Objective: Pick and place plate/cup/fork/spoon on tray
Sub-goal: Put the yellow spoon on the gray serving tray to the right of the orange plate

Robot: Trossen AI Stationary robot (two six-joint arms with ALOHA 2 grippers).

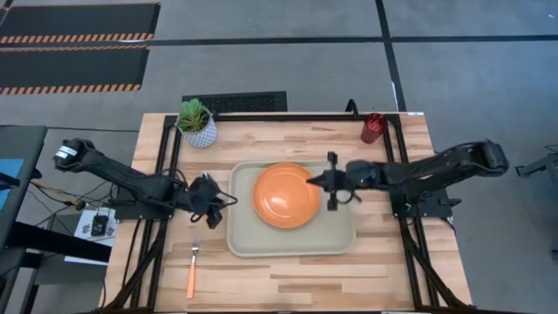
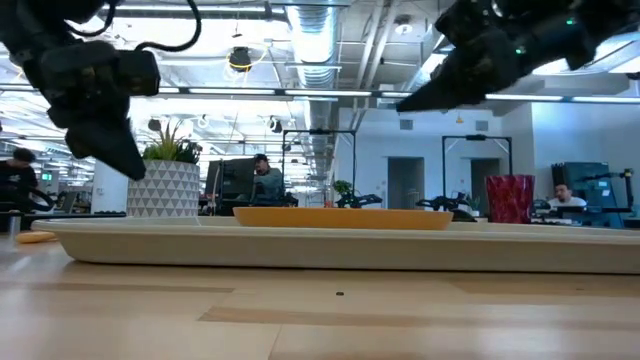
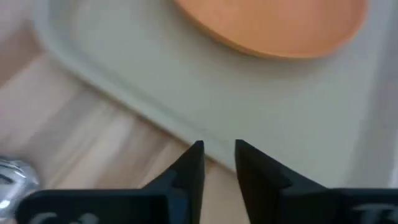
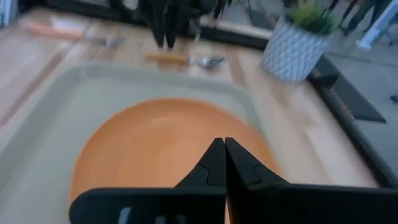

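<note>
The orange plate (image 1: pixel 286 194) lies flat in the far half of the beige tray (image 1: pixel 261 244). The dark red cup (image 1: pixel 373 127) stands at the table's far right. The fork (image 1: pixel 193 266) lies on the wood to the left of the tray. The spoon (image 4: pixel 186 60) lies by the tray's left rim, under my left gripper, and is hidden in the high view. My left gripper (image 1: pixel 215 202) hovers just left of the tray, slightly open and empty. My right gripper (image 1: pixel 316 181) is shut and empty above the plate's right edge.
A white patterned pot with a green plant (image 1: pixel 199 125) stands at the table's far left. Bare wood lies in front of the tray (image 1: pixel 296 279) and to its right. People sit in the room beyond the table's far edge.
</note>
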